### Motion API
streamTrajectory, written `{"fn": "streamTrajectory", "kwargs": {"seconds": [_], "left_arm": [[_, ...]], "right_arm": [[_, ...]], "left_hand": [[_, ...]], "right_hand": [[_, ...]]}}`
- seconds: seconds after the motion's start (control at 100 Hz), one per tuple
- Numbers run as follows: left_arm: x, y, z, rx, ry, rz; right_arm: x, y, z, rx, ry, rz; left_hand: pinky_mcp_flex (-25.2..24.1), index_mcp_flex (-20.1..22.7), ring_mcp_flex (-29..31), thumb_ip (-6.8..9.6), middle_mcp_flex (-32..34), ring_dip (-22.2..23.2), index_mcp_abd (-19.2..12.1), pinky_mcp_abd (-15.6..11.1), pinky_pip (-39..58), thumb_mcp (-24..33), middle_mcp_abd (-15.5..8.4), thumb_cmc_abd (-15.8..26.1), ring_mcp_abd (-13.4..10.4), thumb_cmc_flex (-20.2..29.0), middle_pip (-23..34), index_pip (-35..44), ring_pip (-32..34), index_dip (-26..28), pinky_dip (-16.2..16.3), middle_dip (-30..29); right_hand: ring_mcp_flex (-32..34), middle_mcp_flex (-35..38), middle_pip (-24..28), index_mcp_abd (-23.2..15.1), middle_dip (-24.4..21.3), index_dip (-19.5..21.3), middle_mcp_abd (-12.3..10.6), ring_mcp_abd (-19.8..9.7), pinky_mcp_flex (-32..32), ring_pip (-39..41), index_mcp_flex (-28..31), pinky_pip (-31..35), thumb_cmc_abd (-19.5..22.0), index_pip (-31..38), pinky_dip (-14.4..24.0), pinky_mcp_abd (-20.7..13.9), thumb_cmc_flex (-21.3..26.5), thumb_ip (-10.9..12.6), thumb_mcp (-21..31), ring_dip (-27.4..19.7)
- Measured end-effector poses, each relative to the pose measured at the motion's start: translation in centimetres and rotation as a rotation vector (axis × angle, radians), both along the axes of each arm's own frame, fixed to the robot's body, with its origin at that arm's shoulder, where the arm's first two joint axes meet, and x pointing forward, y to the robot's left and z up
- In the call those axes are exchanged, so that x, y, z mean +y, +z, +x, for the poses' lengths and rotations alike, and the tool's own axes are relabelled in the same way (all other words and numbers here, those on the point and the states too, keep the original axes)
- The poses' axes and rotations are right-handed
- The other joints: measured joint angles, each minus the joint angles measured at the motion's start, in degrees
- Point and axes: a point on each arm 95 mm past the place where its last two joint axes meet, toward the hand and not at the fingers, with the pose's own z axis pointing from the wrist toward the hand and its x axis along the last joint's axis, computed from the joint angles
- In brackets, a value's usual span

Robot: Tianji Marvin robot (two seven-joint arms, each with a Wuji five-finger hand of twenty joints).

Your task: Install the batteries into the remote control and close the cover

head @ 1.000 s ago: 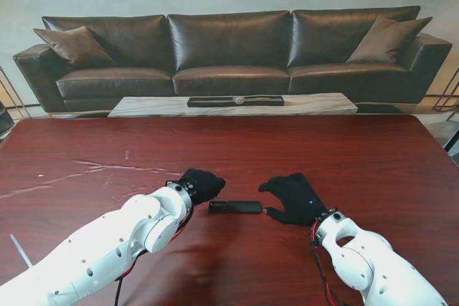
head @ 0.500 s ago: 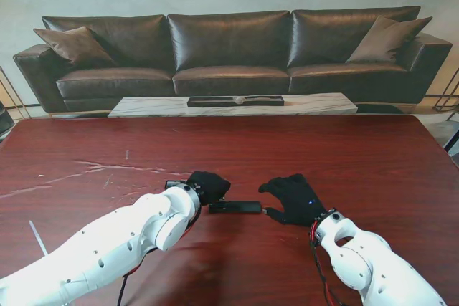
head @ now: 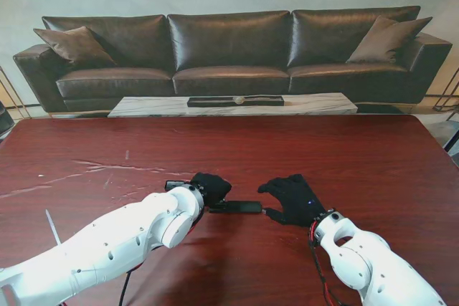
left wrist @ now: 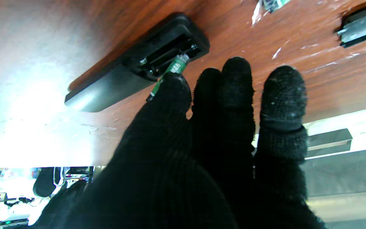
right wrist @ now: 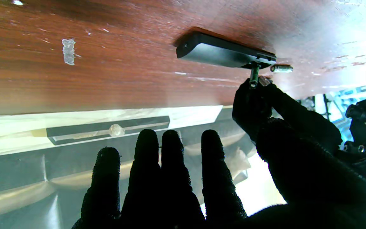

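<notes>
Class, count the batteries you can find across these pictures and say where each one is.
2. One green battery is held by the left hand, its tip in the remote control compartment. Another battery lies on the table beside the remote. More may be hidden.

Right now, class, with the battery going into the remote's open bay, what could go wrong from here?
1. The green battery meets the black remote tilted, one end in the bay; it may jam or pop out.
2. The right hand is not gripping the remote; it may slide.
</notes>
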Motion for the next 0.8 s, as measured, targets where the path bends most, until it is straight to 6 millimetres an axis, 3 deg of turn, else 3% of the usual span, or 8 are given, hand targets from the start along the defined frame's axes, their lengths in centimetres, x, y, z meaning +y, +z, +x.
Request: {"fn": "streamTrajectory", "kwargs": {"seconds": [0.51, 0.8], "left_arm": [[-0.05, -0.53, 0.32, 0.02, 0.014, 0.031], [-0.1, -0.83, 0.2, 0.039, 0.026, 0.048]], "right_arm": [[0.03, 0.0, 0.03, 0.002, 0.001, 0.004], [0.03, -0.02, 0.03, 0.003, 0.0, 0.005]], "left_hand": [[-0.09, 0.57, 0.0, 0.01, 0.0, 0.0, 0.0, 0.0, 0.0, 0.0, 0.0, 0.77, 0.0, 0.02, 0.0, 0.0, 0.0, 0.01, 0.0, -0.11], [-4.41, -0.3, -3.2, 0.03, -1.49, 0.62, -1.19, 0.61, -0.67, -3.41, -0.07, 2.22, 0.0, 0.07, 0.01, -1.31, -0.14, 0.95, 0.06, 1.67]], "right_hand": [[0.0, 0.0, 0.0, 0.01, 0.0, 0.0, 0.0, 0.0, 0.0, 0.0, 0.0, -0.02, 0.0, 0.0, 0.0, 0.0, 0.0, 0.0, 0.0, 0.0], [0.0, 0.0, 0.0, 0.01, 0.0, 0.0, 0.0, 0.0, 0.0, 0.0, 0.0, -0.05, 0.01, 0.0, -0.01, 0.0, 0.0, 0.0, 0.0, 0.0]]}}
